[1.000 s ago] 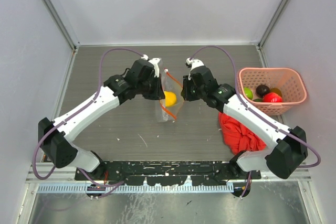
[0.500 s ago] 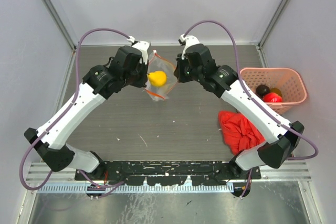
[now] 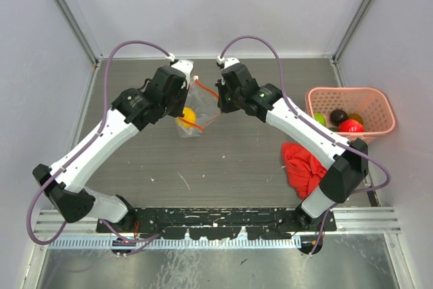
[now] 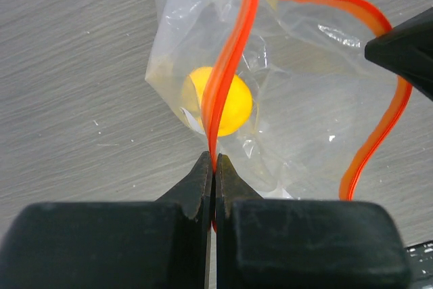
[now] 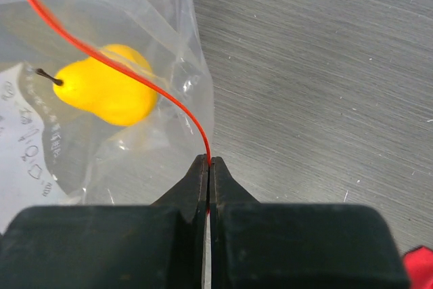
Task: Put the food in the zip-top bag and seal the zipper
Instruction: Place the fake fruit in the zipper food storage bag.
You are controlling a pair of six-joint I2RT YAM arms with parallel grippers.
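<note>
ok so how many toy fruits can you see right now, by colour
yellow pear, in the zip-top bag: 1
green fruit, in the pink basket: 1
dark brown fruit, same basket: 1
brown fruit, same basket: 1
red fruit, same basket: 1
total: 5 in view; the basket may hide more

Centre-back: fruit point(image 3: 189, 116) in bag point(image 3: 203, 101); far rt: basket point(image 3: 346, 89) w/ other fruits point(image 3: 350, 125), cloth point(image 3: 308, 167) before it.

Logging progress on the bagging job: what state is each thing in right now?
Left tool: shut on zipper.
Right tool: shut on zipper.
Zipper: unsealed.
Bag: mouth open, held by both tools.
Yellow fruit: inside bag.
Other fruits: in basket.
Cloth: crumpled.
</note>
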